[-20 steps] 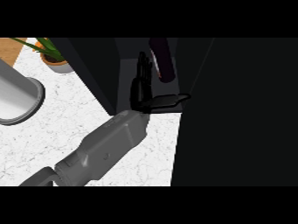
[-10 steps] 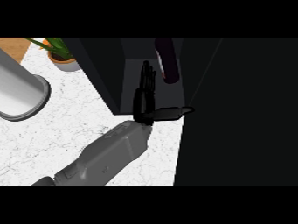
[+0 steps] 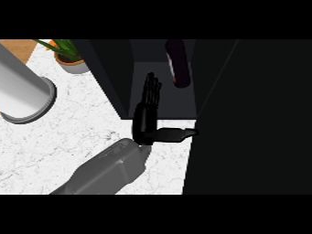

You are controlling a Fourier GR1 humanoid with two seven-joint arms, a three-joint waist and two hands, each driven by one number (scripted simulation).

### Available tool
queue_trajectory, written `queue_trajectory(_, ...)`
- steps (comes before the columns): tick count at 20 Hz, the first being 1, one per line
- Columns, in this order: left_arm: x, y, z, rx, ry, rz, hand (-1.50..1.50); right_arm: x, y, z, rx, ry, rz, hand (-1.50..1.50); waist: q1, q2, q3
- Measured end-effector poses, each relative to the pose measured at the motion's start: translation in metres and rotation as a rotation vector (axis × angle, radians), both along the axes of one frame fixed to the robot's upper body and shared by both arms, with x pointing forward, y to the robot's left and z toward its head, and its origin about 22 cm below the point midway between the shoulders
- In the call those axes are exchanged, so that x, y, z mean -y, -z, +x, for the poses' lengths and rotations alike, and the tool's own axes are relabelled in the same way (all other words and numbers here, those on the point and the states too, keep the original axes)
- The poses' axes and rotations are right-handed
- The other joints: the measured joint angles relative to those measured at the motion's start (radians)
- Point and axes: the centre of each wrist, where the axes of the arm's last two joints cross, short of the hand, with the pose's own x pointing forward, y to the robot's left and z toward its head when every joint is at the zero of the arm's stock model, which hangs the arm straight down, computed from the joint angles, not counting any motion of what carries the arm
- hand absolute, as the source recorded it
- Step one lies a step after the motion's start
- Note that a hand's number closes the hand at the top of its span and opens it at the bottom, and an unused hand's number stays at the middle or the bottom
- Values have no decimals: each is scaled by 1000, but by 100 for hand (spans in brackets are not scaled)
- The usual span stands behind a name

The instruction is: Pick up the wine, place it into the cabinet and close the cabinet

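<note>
The cabinet [image 3: 165, 98] fills the space ahead of and to the right of my robot hand [image 3: 147, 116], a dark box standing on the marbled tabletop [image 3: 63, 141]. Its open compartment lies straight in front of my fingertips, and the big black panel to the right of my thumb I take to be its door [image 3: 260, 119], swung open toward me. Well off to the left of my robot hand stands a tall grey cylinder [image 3: 13, 91], and beyond it, left and further forward, a small potted plant [image 3: 67, 57].

Only one forearm shows, rising from the lower edge; I cannot say for sure which arm it is, and no second hand is in view. My robot hand is spread flat, fingers straight and held together, pointing into the cabinet, thumb stuck out sideways to the right until its tip meets the door's edge. It holds nothing.

The wine [image 3: 177, 64] is already inside the cabinet, just beyond my fingertips and a little to the right, standing upright on the cabinet floor. So, by my reckoning, the placing is done and what remains is the door, right beside my thumb, which needs swinging shut.
</note>
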Motion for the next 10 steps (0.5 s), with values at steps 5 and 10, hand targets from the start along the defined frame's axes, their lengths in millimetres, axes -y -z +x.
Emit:
queue_trajectory(5, -22, -3, -23, 30, 62, -1, -150, 3, 3, -2, 8, 19, -20, -150, 4, -1, 0)
queue_trajectory(10, -53, -15, -42, 51, 105, 17, -150, 11, 4, -6, 16, 19, -30, -150, 4, -1, 0)
